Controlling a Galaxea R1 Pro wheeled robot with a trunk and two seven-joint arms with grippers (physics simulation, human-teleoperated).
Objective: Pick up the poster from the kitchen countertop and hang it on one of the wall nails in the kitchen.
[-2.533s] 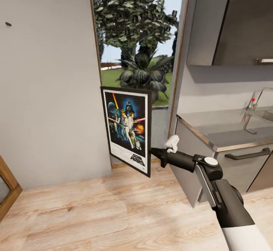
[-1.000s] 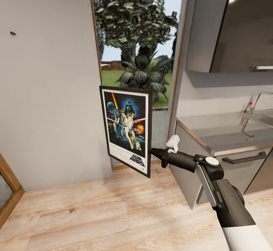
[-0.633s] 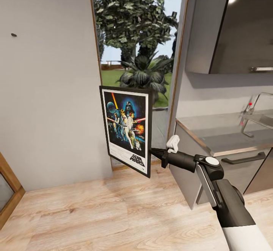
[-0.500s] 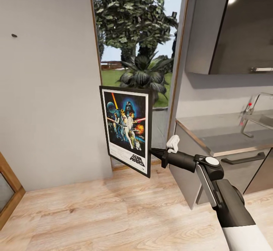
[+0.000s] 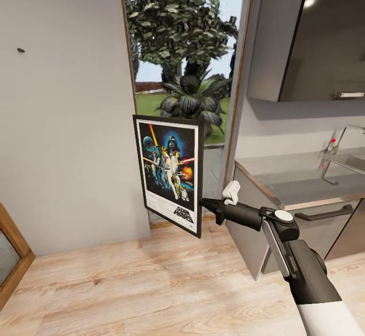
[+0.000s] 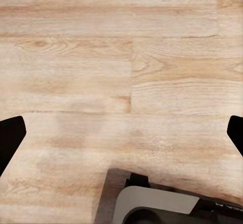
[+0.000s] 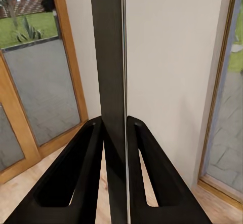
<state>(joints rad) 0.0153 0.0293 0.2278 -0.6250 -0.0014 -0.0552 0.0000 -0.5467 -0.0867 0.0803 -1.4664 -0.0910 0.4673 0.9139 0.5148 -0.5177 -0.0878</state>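
Pickup done: right gripper (image 5: pixel 205 203) clamped on the Star Wars poster (image 5: pixel 170 171), held upright off the kitchen countertop (image 5: pixel 294 181). Hanging left: wall nail (image 5: pixel 21 50) sits at 10 o'clock from the poster, well apart. Left gripper (image 6: pixel 121 133) fingers spread, empty.

— Where is the right arm?

— Its white-and-black length reaches forward and to the left, ending in the black two-fingered right gripper (image 5: pixel 204 203), closed on the right-hand edge of the black-framed, colourful Star Wars poster (image 5: pixel 170 172). In the right wrist view both black fingers (image 7: pixel 76 176) press flat against the poster, edge-on between them as a dark slat.

— And the left?

— The black two-fingered left gripper (image 6: pixel 121 138) has its tips spread wide, well below the poster, with nothing between them.
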